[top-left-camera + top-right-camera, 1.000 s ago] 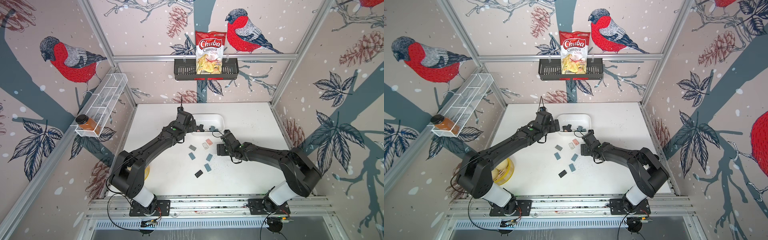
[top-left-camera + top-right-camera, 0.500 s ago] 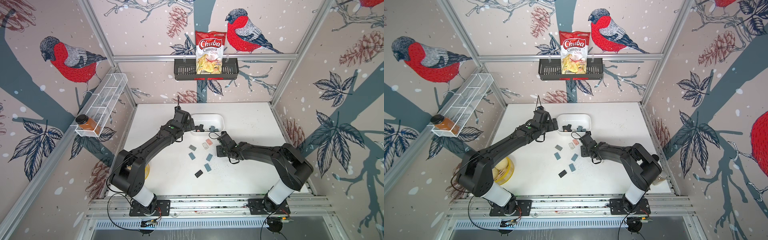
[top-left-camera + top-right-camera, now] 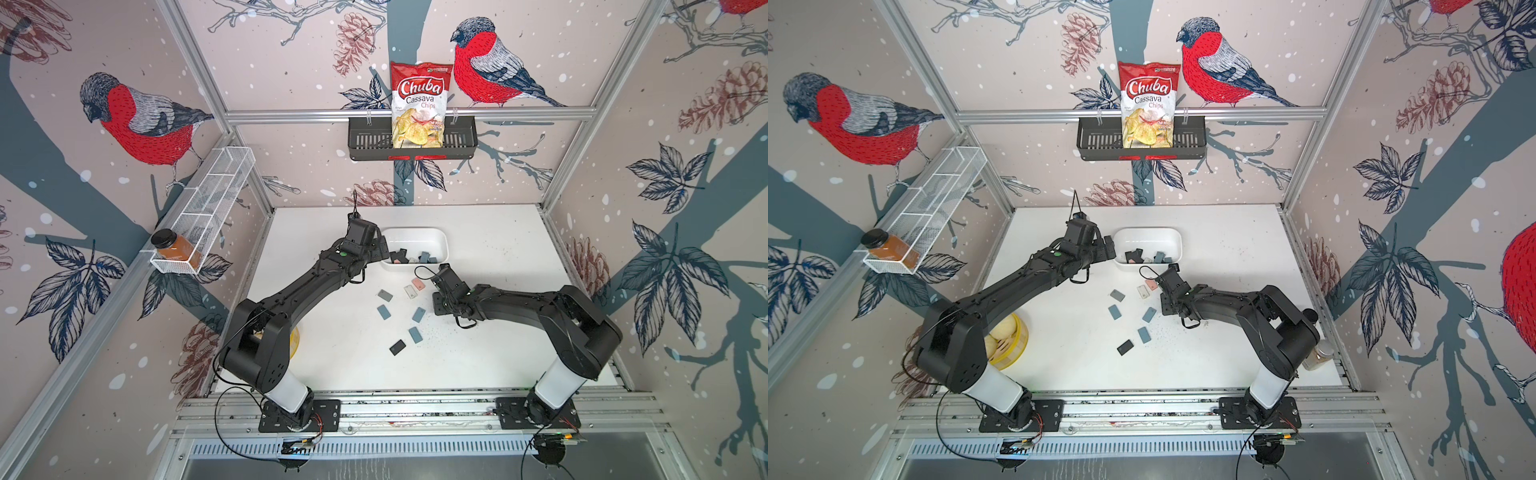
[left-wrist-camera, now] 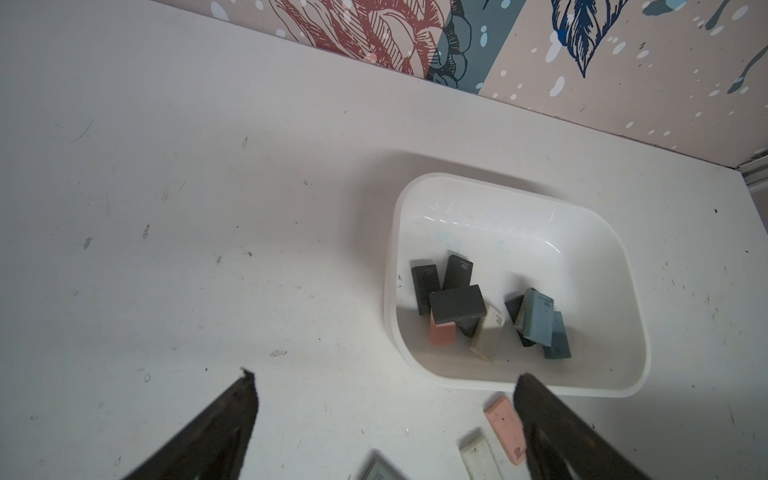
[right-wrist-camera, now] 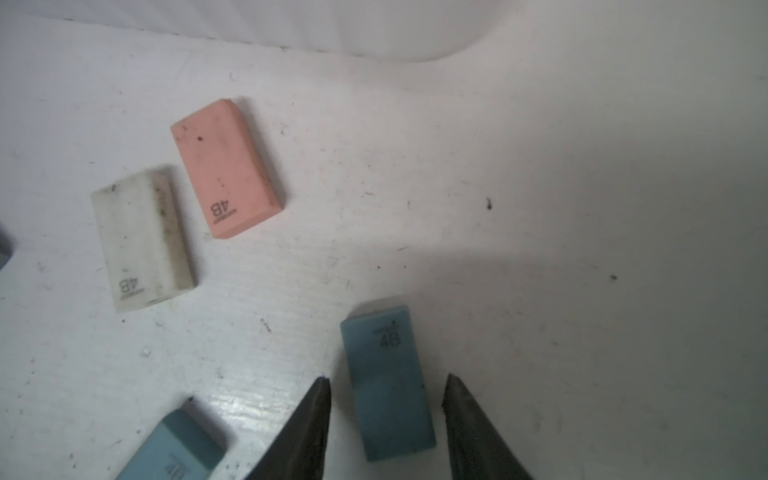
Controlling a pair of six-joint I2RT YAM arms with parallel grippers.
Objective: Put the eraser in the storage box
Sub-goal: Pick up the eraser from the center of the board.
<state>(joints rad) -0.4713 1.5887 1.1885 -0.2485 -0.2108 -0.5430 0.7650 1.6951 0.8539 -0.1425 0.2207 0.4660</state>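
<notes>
In the right wrist view a blue eraser (image 5: 384, 353) lies flat on the white table, and my right gripper (image 5: 387, 377) straddles it, open, with a narrow gap on each side. In both top views the gripper's body hides this eraser (image 3: 436, 306) (image 3: 1165, 309). The white storage box (image 3: 415, 230) (image 3: 1147, 230) (image 4: 490, 183) sits just beyond and holds several erasers. My left gripper (image 4: 384, 376) (image 3: 384, 251) is wide open and holds nothing, hovering at the box's left near corner.
Loose erasers lie nearby: pink (image 5: 228, 166), white (image 5: 141, 241), another blue (image 3: 419, 315), grey (image 3: 385, 296), black (image 3: 397, 347). A black basket (image 3: 370, 141) with a chips bag hangs on the back wall. A wire rack (image 3: 216, 183) is on the left wall, and a yellow tub (image 3: 1013, 340) sits by the left arm.
My right gripper's jaws have narrowed around the blue eraser and the arm has edged left. The left gripper has drifted slightly and stays open.
</notes>
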